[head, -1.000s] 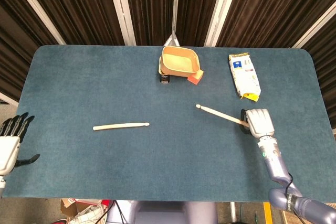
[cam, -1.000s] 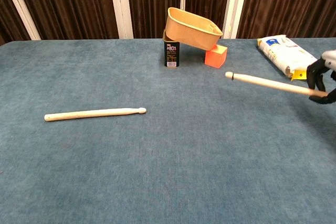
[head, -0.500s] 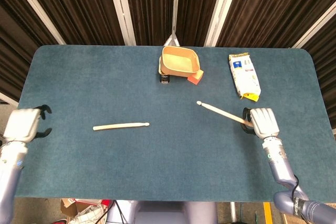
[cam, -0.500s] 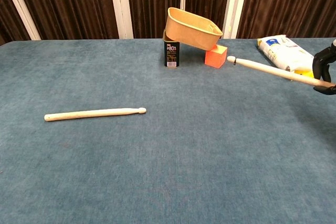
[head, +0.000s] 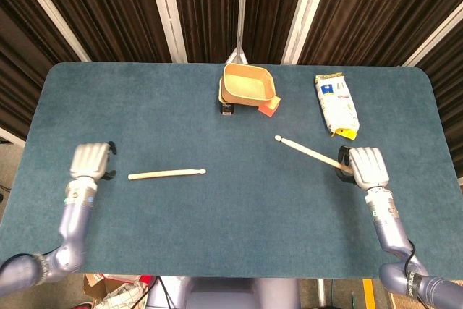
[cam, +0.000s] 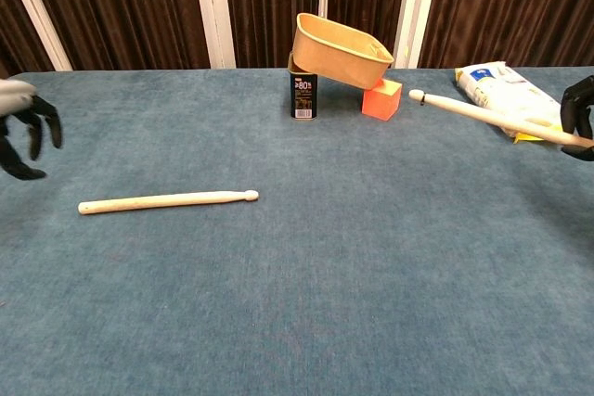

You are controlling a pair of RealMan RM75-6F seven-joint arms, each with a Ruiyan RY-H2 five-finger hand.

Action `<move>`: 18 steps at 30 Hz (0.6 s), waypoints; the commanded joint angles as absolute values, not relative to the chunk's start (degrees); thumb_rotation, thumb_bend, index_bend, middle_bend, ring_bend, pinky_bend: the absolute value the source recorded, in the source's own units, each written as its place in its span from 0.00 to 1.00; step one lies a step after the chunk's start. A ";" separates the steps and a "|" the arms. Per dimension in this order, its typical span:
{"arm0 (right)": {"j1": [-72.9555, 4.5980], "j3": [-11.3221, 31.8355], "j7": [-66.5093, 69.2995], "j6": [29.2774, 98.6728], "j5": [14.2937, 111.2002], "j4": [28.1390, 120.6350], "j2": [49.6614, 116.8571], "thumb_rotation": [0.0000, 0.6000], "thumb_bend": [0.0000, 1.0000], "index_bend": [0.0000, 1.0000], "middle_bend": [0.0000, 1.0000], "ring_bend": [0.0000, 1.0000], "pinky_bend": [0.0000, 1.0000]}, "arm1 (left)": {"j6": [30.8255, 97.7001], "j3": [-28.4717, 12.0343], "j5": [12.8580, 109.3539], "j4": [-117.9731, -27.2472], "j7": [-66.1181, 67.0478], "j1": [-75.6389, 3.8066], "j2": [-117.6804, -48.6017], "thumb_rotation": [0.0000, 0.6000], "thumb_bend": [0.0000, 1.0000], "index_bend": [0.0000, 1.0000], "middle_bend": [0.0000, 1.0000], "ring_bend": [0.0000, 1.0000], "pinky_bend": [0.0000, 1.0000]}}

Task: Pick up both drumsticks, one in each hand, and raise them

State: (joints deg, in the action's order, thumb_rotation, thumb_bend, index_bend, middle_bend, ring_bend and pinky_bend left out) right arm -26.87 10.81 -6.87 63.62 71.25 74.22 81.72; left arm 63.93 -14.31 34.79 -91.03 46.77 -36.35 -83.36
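Observation:
One pale wooden drumstick (head: 167, 174) (cam: 167, 200) lies flat on the blue table, tip pointing right. My left hand (head: 90, 161) (cam: 23, 127) hovers just left of its butt end, fingers curved downward and apart, holding nothing. My right hand (head: 364, 166) (cam: 580, 118) grips the butt of the second drumstick (head: 309, 152) (cam: 492, 118), which is lifted off the table and slants with its tip up and to the left.
At the back middle a tan bowl (head: 248, 83) (cam: 339, 48) leans on a dark can (cam: 303, 95) and an orange block (head: 268, 108) (cam: 381, 99). A white snack bag (head: 336, 104) (cam: 501, 90) lies at the back right, near the raised stick.
My left hand has come in from the table's left edge to just beside the lying drumstick. My right hand has raised its drumstick higher and a little to the right.

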 commanded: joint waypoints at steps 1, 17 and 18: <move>-26.90 10.86 -6.75 63.58 71.22 74.16 81.64 1.00 0.42 0.74 0.64 0.92 0.85 | 63.69 -13.81 33.38 -89.09 47.98 -38.42 -86.43 1.00 0.35 0.40 0.46 0.93 1.00; -26.85 11.12 -5.64 63.49 70.90 73.72 81.42 1.00 0.42 0.74 0.64 0.92 0.85 | 64.85 -11.82 31.36 -85.37 50.29 -42.84 -94.22 1.00 0.35 0.44 0.51 0.93 1.00; -26.82 11.15 -5.54 63.49 70.86 73.74 81.36 1.00 0.42 0.74 0.64 0.92 0.85 | 64.98 -11.68 31.24 -85.11 50.46 -42.97 -94.53 1.00 0.35 0.45 0.51 0.93 1.00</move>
